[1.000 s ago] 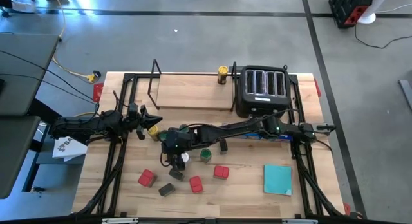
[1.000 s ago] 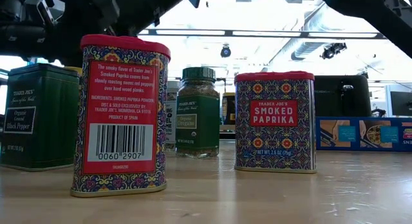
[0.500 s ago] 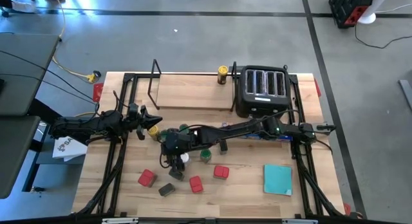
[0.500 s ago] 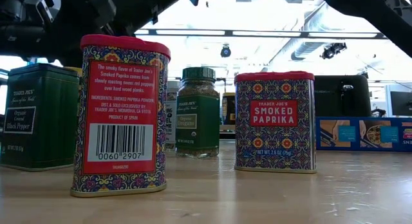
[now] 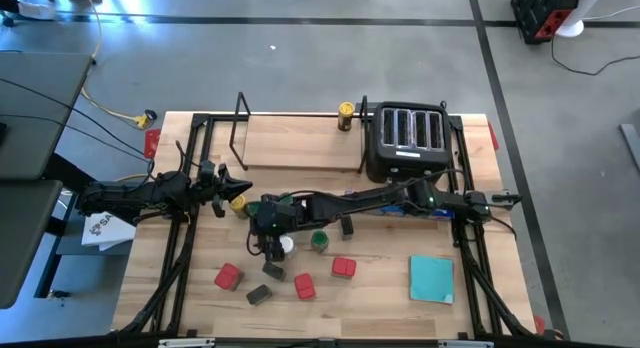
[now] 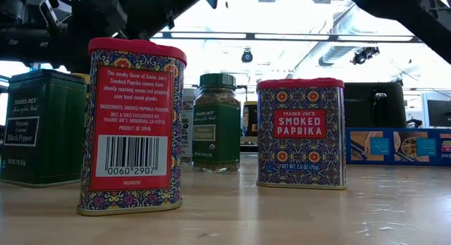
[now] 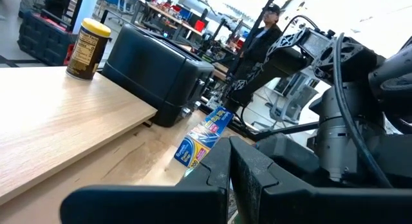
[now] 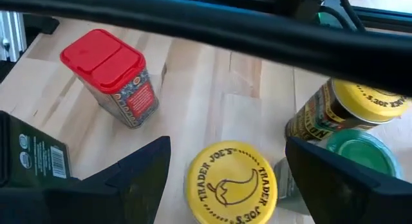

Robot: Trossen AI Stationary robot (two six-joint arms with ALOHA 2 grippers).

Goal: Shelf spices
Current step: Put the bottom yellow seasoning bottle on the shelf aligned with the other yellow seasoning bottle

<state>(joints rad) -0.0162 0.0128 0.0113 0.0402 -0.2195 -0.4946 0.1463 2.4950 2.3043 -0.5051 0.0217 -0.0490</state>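
The light-wood shelf stands at the table's far side, with one yellow-lidded jar at its right end. The other spices stand on the table's near half. My right gripper hangs open over a yellow-lidded jar, one finger on each side of the lid with a gap to each. Past it stand a red-lidded tin, a second yellow-lidded jar and a green-lidded jar. In the high view this gripper is left of the table's middle. My left gripper is shut and holds nothing, by the left edge.
The black toaster stands at the far right and the blue box lies under my right arm. The teal square lies near right. Red tins, dark tins and a green-lidded jar crowd the near middle.
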